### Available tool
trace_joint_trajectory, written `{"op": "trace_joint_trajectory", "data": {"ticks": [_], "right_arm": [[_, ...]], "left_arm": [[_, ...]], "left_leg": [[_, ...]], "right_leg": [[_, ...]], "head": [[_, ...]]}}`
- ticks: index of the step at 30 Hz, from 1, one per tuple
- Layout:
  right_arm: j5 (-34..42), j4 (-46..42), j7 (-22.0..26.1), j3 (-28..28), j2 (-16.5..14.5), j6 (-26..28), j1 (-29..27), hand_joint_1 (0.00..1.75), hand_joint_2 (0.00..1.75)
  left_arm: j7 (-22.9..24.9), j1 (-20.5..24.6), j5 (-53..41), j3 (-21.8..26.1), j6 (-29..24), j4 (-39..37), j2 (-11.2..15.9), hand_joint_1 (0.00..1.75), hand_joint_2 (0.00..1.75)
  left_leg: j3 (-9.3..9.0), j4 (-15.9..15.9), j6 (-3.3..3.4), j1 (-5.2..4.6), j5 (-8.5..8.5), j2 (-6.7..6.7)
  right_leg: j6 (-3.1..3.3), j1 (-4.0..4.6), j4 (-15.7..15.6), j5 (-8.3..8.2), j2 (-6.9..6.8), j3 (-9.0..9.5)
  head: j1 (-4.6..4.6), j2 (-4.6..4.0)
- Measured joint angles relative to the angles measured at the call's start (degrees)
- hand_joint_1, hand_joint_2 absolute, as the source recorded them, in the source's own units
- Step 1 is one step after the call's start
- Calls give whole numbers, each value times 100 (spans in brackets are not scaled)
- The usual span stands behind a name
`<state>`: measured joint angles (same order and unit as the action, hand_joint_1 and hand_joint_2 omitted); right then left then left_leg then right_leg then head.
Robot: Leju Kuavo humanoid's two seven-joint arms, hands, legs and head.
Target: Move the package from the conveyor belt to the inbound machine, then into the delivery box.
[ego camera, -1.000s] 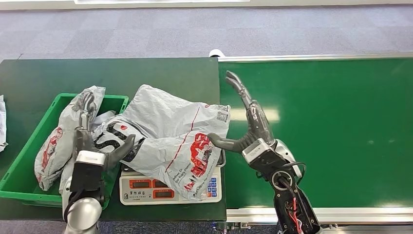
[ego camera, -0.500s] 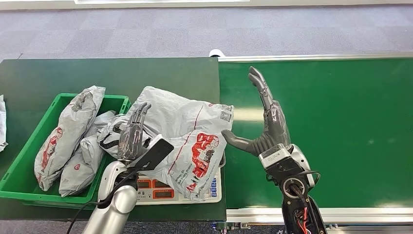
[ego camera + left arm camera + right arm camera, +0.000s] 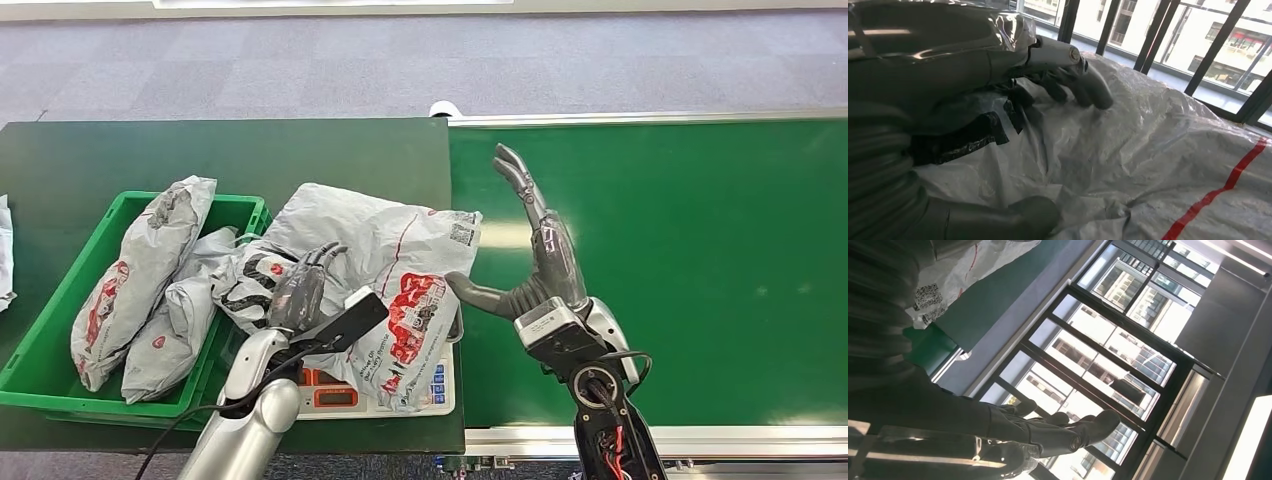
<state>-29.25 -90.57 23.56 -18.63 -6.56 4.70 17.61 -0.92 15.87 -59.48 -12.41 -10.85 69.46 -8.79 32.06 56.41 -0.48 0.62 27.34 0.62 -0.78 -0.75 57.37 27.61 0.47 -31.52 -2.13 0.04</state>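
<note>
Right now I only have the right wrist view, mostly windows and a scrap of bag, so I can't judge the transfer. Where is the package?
Observer: The package lies on the scale, beside the conveyor belt.
Operator: Is my right hand touching it?
Observer: No. The right hand is open, raised over the belt's edge, thumb pointing towards the bag.
Operator: And the left?
Observer: The left hand rests on the package's side nearest the green box, fingers curled onto the film; a firm grip isn't clear.

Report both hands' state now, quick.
Left hand: fingers rest on the grey package lying on the scale; a grip cannot be told.
Right hand: open, holding nothing, raised over the conveyor belt.
</note>
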Motion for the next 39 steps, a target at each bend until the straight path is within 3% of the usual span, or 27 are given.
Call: {"op": "trace_joint_trajectory", "data": {"ticks": [14, 22, 30, 31, 34, 35, 39], "right_arm": [[-27, 83, 2, -11, 2, 2, 3, 0, 175], [-32, 91, 2, -10, 3, 22, 3, 0, 175], [-35, 96, 2, -10, 20, 76, 3, 0, 175], [-36, 96, 2, -10, 25, 89, 2, 0, 175], [-39, 96, 10, -10, 43, 132, -5, 0, 175], [-39, 97, 14, -10, 50, 146, -11, 0, 175], [-39, 104, 48, -10, 79, 180, -46, 0, 175]], "left_arm": [[-111, 73, 146, 6, 29, -140, 1, 169, 175], [-1366, -69, 1573, 15, -711, 409, -15, 175, 175], [-2135, -375, 2861, 17, -1123, 1408, -13, 175, 175], [-2200, -418, 2974, 17, -1168, 1511, -13, 163, 175], [-2311, -545, 3222, 18, -1222, 1757, -2, 33, 175], [-2303, -581, 3258, 15, -1180, 1815, 7, 1, 175], [-1994, -656, 3180, -84, -478, 1887, 79, 0, 175]], "left_leg": [[0, 0, 0, 0, 0, 0], [3, 0, 0, 0, 0, 0], [3, 0, 0, 0, 0, 0], [3, 0, 0, 0, 0, 0], [3, 0, 0, 0, 0, 0], [3, 0, 0, 0, 0, 0], [3, 0, 0, 0, 0, 0]], "right_leg": [[0, 0, 0, 0, 0, 1], [0, 0, 1, 0, 0, -2], [0, 0, 1, 0, 0, -1], [0, 0, 1, 0, 0, -1], [0, 0, 0, 0, 0, -2], [0, 0, 0, 0, 0, -2], [0, 0, 0, 1, -1, -2]], "head": [[1, 0], [0, 0], [1, 0], [1, 0], [0, 0], [0, 0], [1, 0]]}}
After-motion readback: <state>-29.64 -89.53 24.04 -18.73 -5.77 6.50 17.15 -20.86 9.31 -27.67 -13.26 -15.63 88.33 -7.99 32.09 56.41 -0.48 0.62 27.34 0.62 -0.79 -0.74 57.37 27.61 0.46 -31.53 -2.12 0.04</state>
